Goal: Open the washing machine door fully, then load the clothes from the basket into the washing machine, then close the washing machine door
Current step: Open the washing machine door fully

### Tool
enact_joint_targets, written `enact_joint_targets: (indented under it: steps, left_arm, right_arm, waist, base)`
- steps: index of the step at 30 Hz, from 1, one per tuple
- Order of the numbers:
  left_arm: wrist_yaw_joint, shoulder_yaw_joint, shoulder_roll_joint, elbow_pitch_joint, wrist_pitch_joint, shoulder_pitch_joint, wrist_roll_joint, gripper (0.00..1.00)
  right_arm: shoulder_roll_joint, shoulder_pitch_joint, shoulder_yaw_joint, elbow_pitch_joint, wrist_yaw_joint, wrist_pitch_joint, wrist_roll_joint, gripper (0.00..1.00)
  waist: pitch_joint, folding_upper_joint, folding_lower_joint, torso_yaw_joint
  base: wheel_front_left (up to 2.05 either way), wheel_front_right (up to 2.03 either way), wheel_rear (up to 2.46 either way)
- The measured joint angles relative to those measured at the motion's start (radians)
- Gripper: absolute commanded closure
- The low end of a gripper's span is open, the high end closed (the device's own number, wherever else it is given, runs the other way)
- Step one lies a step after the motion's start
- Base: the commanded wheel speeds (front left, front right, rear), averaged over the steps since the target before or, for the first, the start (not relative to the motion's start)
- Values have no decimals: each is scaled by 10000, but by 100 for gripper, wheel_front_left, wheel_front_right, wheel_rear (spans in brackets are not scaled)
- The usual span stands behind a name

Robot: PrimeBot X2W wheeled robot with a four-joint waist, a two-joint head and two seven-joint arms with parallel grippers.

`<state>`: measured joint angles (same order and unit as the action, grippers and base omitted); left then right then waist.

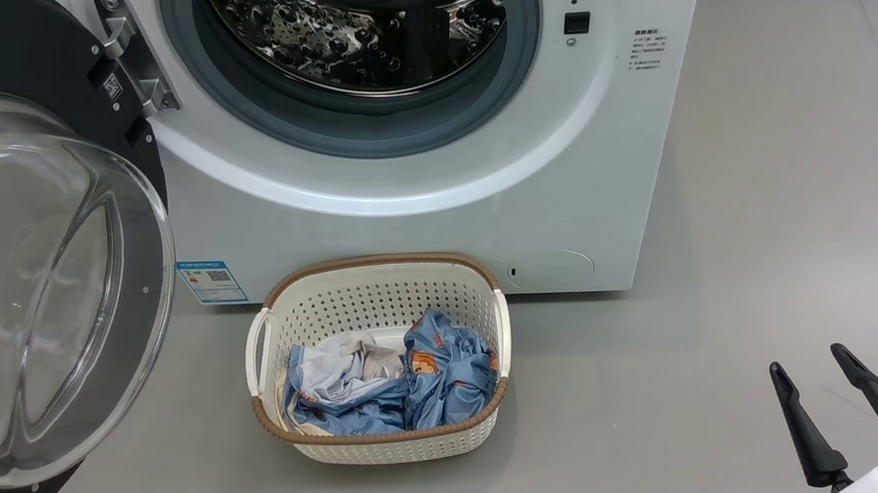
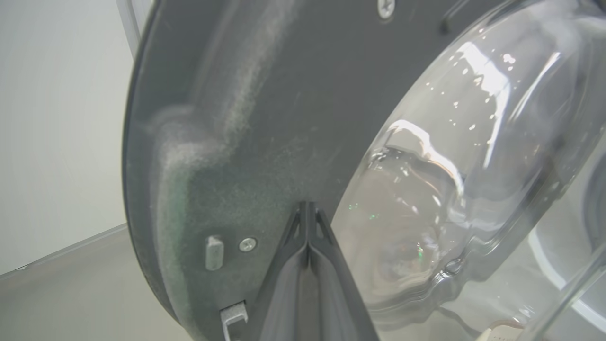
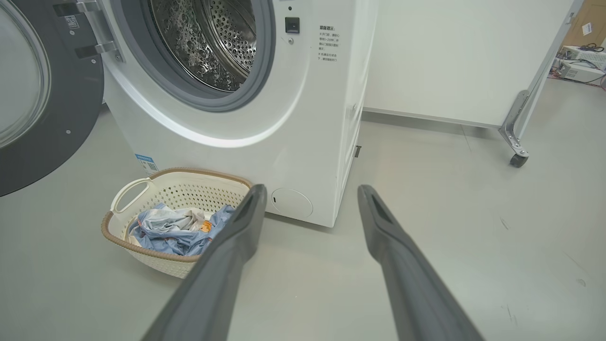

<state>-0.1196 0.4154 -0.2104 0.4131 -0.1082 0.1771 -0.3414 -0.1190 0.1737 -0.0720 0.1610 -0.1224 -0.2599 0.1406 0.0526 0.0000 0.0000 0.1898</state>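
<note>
Black plastic rim and clear bulging glass: the washing machine door (image 1: 27, 282) stands swung out to the left of the washing machine (image 1: 435, 221) on its metal hinge (image 1: 136, 57), inner face toward the robot, and the steel drum (image 1: 371, 22) is open to view. The step in hand looks like the end of the opening, pushing the door as wide as it goes. To do it well, I would press on the flat dark rim rather than the slippery glass bowl, follow the door's arc round the hinge, and ease off once the hinge gives no more, so the way from basket to drum is free.

The basket (image 1: 364, 266) sits on the floor (image 1: 751, 235) just in front of the washer's lower front, below the drum mouth, with the clothes (image 1: 424, 379) bunched inside it.

The left claw (image 2: 307, 208) is pressed together and holds nothing; its tips lie at the door's dark inner face, just beside the edge of the glass. Whether they bear on it I cannot tell. The right claw (image 1: 807, 358) is spread wide and empty, above the floor to the right, well apart from the basket.
</note>
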Motion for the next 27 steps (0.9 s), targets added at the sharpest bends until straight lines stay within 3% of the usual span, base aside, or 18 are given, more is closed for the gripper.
enact_joint_targets:
  steps: [10, 21, 24, 26, 27]
  left_arm:
    - [-40, 61, -115, 717, -311, 293, -2, 100]
    - [148, -276, -6, 180, -704, 540, -6, 100]
    - [343, -403, 63, -146, -738, 538, -8, 57]
    - [497, -548, 79, -382, -750, 531, -19, 42]
    - [497, -548, 79, -382, -750, 531, -19, 24]
  right_arm:
    - [4, 46, 188, 31, 0, 0, 90, 0]
    - [213, 284, 395, 31, 0, 0, 291, 0]
    - [219, 396, 380, 27, 0, 0, 293, 0]
    - [222, 409, 336, 25, 0, 0, 293, 0]
    - [222, 409, 336, 25, 0, 0, 293, 0]
  waist:
    - [-284, 0, 0, -407]
    - [-588, 0, 0, -239]
    - [-668, 0, 0, -126]
    - [-719, 0, 0, -57]
    - [-719, 0, 0, -57]
  base:
    - [0, 0, 0]
    - [0, 0, 0]
    - [0, 0, 0]
    - [0, 0, 0]
    - [0, 0, 0]
